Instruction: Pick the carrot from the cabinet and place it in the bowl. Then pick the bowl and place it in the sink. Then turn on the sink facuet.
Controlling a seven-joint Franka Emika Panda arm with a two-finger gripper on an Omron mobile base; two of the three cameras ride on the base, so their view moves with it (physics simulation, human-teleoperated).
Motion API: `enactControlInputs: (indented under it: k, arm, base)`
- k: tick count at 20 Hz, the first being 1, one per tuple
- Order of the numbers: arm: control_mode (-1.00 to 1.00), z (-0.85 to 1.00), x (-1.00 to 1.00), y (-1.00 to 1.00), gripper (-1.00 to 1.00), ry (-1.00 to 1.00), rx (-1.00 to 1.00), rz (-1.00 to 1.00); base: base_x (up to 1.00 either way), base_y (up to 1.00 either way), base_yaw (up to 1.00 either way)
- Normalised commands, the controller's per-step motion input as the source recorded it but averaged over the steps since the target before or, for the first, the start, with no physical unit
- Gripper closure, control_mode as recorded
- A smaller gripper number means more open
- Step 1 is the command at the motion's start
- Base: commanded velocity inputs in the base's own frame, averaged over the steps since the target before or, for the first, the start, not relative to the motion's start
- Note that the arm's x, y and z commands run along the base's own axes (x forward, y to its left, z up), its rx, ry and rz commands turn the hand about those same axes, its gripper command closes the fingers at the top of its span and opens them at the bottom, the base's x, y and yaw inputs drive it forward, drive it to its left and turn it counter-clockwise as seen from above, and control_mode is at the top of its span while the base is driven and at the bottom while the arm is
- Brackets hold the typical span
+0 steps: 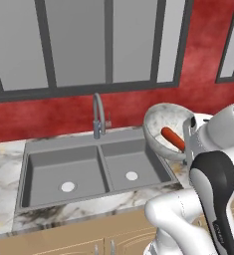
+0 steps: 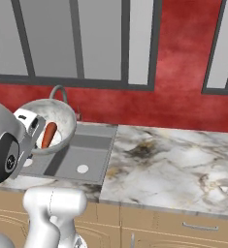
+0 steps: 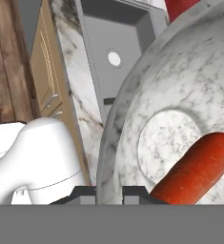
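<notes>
Bowl (image 1: 163,128), one only, speckled white and grey inside, tilted and held up in the air above the right end of the sink (image 1: 63,169), its open side turned toward the cameras. One carrot (image 1: 173,138), short and orange-red, lay inside against the lower inner wall. Gripper (image 3: 108,193) clamped shut on the bowl's rim, one dark finger tip (image 3: 83,193) outside the wall and the other inside, as seen from the hand camera. Same bowl (image 2: 50,123) seen from the right base camera just beside the white wrist, with the carrot (image 2: 49,134) slanting inside it.

Sink counted as two grey basins side by side, each with one round pale drain, set into white-grey marble counter (image 2: 173,160). One thin grey gooseneck faucet (image 1: 98,115) stood behind the divider between the basins, against a red wall (image 1: 63,112).

Tan wooden drawer fronts (image 2: 183,225) ran below the counter, with small grey handles; exact number hard to tell. Dark-framed grey window panes (image 1: 78,40) sat above the red wall.

No brand, label or readable writing anywhere, apart from a faint unreadable mark on the arm's dark link (image 1: 219,189).
</notes>
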Motion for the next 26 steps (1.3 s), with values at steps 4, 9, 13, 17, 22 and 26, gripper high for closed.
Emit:
enactControlInputs:
  k: [4, 9, 13, 17, 22, 26]
  arm:
    - [1.00, 0.00, 0.00, 0.00, 1.00, 0.00, 0.00, 0.00]
    - [-1.00, 0.00, 0.04, -0.03, 1.00, 0.01, 0.02, 0.03]
    - [-1.00, -0.09, 0.55, -0.27, 1.00, 0.03, 0.00, 0.18]
    - [-1.00, -0.37, 0.75, -0.45, 1.00, 0.06, -0.01, 0.32]
    - [-1.00, -0.71, 0.77, -0.37, 1.00, 0.08, -0.13, 0.42]
    - [-1.00, -0.52, 0.66, -0.09, 1.00, 0.00, -0.18, 0.35]
  base:
    - [0.20, 0.00, 0.00]
    - [0.02, 0.00, 0.01]
    - [0.00, 0.00, 0.00]
    - [0.00, 0.00, 0.00]
    - [0.00, 0.00, 0.00]
    - [0.00, 0.00, 0.00]
